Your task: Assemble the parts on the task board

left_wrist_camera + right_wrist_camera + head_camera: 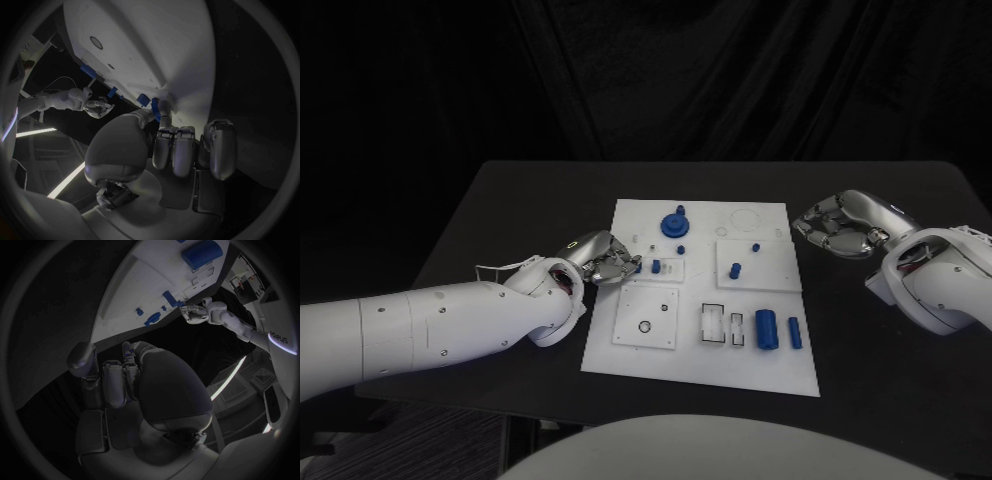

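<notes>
The white task board (776, 360) lies in the middle of the black table. On it are a round blue knob (675, 224), small blue pegs (736, 269), a thick blue cylinder (766, 329) and a thinner one (795, 333). My left hand (603, 262) is at the board's left edge, fingers curled. In the left wrist view its thumb and a finger pinch a small blue peg (155, 108) over the board (156, 45). My right hand (841, 228) hovers off the board's right edge with its fingers (115, 382) curled in and nothing seen in them.
A black ring (643, 327) sits in a square plate at the board's near left. Two narrow slots (714, 322) lie beside the cylinders. Bare black table (516, 210) surrounds the board, with dark curtain behind.
</notes>
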`<state>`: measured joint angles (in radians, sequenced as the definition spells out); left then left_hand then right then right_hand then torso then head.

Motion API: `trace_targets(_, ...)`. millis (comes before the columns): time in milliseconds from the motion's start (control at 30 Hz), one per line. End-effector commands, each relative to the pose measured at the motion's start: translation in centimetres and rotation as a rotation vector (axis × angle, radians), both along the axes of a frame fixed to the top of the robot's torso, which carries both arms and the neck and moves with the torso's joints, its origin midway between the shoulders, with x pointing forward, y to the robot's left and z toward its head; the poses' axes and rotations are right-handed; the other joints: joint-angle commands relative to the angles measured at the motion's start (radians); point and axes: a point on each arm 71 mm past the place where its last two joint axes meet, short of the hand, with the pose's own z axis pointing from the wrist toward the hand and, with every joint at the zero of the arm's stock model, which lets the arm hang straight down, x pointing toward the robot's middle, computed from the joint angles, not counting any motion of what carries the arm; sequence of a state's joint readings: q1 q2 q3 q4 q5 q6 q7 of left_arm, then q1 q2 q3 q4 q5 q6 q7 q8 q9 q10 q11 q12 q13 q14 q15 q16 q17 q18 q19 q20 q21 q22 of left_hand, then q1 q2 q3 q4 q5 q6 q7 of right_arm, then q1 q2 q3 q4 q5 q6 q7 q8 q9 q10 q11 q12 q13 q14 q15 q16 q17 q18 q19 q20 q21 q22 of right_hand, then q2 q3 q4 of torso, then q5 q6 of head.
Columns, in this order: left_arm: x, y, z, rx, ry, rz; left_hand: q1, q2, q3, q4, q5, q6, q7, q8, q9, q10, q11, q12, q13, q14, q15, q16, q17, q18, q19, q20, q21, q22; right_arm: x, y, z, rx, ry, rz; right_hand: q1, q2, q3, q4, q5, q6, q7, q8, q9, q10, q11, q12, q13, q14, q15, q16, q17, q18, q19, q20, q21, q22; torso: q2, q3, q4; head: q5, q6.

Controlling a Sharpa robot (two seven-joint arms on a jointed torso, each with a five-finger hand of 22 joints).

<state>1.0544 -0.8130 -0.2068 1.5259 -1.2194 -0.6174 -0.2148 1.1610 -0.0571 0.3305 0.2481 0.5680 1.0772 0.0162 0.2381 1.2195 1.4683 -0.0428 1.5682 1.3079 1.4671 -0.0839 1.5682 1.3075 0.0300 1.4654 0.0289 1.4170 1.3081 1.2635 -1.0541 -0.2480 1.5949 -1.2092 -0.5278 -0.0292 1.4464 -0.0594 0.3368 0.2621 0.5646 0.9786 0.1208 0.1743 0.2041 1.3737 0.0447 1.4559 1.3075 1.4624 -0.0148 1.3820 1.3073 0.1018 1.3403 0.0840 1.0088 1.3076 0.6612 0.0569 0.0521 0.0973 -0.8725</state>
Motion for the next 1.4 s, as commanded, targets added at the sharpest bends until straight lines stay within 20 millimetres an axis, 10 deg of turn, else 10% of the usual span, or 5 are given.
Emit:
trace_targets(33,-0.23,0.18,-0.42,0.033,-0.004,-0.003,0.009,0.002,0.000,0.003,-0.005,-0.001,-0.002,0.005,0.001,0.103,-0.007,0.003,0.263,0.104,-0.007,0.003,0.263,0.008,0.022,-0.006,0.004,0.213,-0.06,-0.07,-0.14,-0.006,0.007,-0.009,0.005,0.000,0.004,-0.001,0.004,0.004,0.002,0.003,0.002,-0.004,0.001,-0.003,0.080,0.002,-0.006,-0.003,0.035,0.007,-0.001,0.003,-0.004,0.119,0.000,-0.0006,-0.0001,0.000,0.000)
trace_targets(1400,-0.16,0.02,-0.51,0.042,0.000,0.003,0.012,0.007,0.004,0.006,-0.004,0.006,-0.005,0.010,0.004,0.103,-0.008,0.003,0.263,0.104,-0.008,0.003,0.263,0.008,0.023,-0.006,0.005,0.213,-0.08,0.00,-0.28,-0.007,0.011,-0.007,0.005,0.000,0.004,-0.001,0.004,0.004,0.002,0.003,0.002,-0.004,0.001,-0.003,0.080,0.002,-0.006,-0.003,0.035,0.007,-0.001,0.003,-0.004,0.119,0.002,0.0001,-0.0014,0.000,0.000)
